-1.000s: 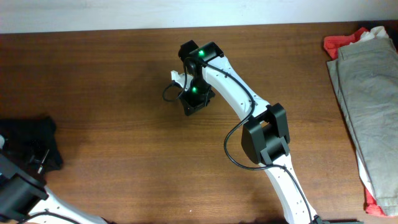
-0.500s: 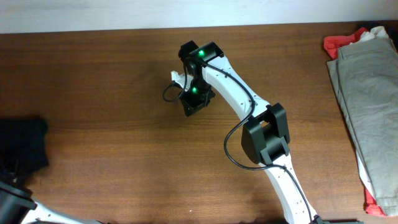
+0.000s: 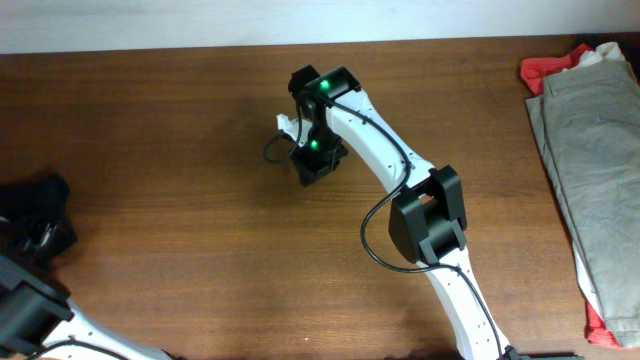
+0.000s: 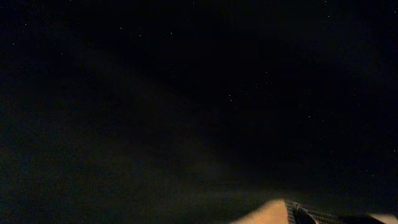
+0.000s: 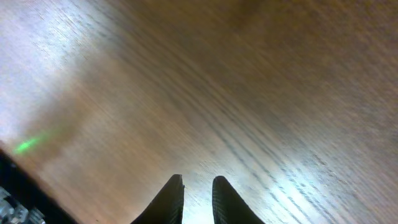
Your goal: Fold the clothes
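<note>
A black garment lies bunched at the table's far left edge. My left gripper is buried in it and is opening. The left wrist view is almost wholly dark with that garment against the lens, and its fingers are mostly hidden. Only a ribbed fingertip and a little lit wood show at the bottom. My right gripper hovers over bare wood at the centre back. In its wrist view the right gripper has its fingers nearly together, with nothing between them.
A pile of clothes sits at the right edge: grey-khaki trousers on top of a red garment. The brown wooden table spans the view. The right arm crosses the middle from the front edge.
The black garment has been drawn left and bunched tighter as the left arm shifted at the lower left. The right arm has not moved.
</note>
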